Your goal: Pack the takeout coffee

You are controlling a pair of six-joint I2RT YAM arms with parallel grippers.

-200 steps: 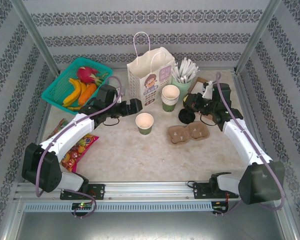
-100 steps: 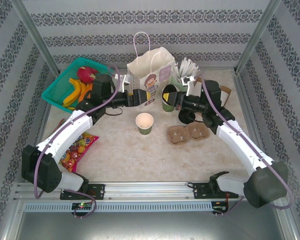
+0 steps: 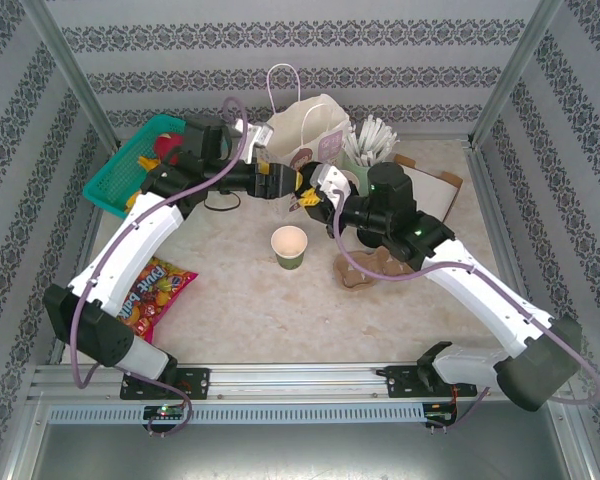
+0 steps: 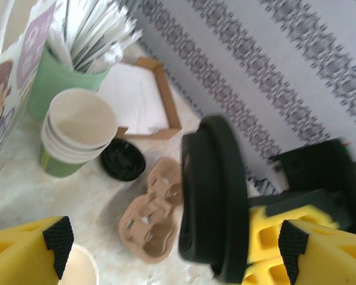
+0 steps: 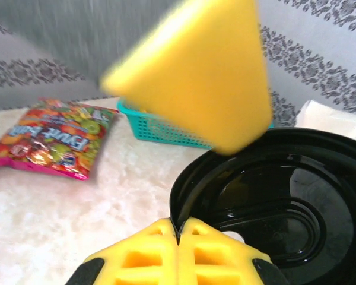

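The right gripper [image 5: 179,234] has its fingers clamped on the rim of a black lid [image 5: 273,202]. It holds the lid in the air just in front of the paper bag [image 3: 310,130], at the far middle of the table [image 3: 240,300]. The left gripper [image 4: 172,237] faces it from the left with fingers wide apart. In the left wrist view the lid lies between them, and I cannot tell if it touches them. The takeout coffee cup [image 3: 290,246], dark green with an open mouth, stands upright in the middle of the table, nearer than both grippers.
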